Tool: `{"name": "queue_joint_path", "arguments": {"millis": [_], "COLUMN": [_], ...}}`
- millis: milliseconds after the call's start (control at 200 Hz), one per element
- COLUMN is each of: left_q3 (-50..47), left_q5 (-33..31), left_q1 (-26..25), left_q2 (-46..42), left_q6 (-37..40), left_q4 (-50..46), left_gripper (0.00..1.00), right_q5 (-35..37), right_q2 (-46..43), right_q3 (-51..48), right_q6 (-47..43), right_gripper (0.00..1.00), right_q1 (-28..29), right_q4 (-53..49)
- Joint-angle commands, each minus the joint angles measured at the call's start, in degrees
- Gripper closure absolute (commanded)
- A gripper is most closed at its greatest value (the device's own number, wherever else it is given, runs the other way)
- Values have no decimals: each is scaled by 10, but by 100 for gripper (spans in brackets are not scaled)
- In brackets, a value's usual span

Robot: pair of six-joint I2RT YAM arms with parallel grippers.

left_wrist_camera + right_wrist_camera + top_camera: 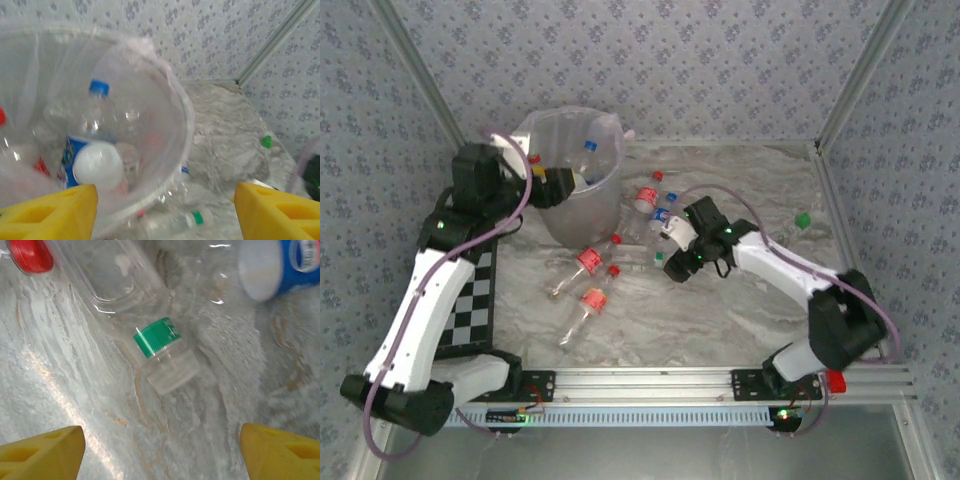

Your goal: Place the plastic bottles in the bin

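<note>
Hovering at bin and bottles

Poised above the bin (575,225) at back left, left fingers (560,186) spread wide and gripping nothing. Inside it, plastic bottles (97,115), one blue-capped. Just in front, on the desk (740,310), a red-labelled pair (590,262) lying flat. Hanging over a green-ringed bottle (160,347), right fingers (680,257) released, empty. Farther right, a loose green cap (802,219).
</note>
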Motion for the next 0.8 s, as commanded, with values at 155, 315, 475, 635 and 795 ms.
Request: {"name": "queue_joint_path", "arguments": {"millis": [155, 315, 475, 635, 795], "left_q3": [-178, -206, -201, -202, -198], "left_q5": [28, 24, 24, 30, 44], "left_q1": [-3, 2, 8, 16, 17], "left_q2": [-89, -110, -121, -120, -110], "left_q6": [-130, -132, -117, -114, -133], "left_q4": [55, 57, 37, 34, 57], "left_gripper": [27, 27, 26, 26, 26], "right_q5": [-5, 3, 3, -8, -5], "right_q2": [148, 213, 249, 218, 160], "right_q3": [144, 180, 198, 168, 131], "right_q6": [-147, -171, -177, -166, -149], "right_gripper": [18, 26, 39, 63, 78], "right_q1": [20, 41, 46, 47, 44], "right_q4": [-109, -108, -119, -109, -111]}}
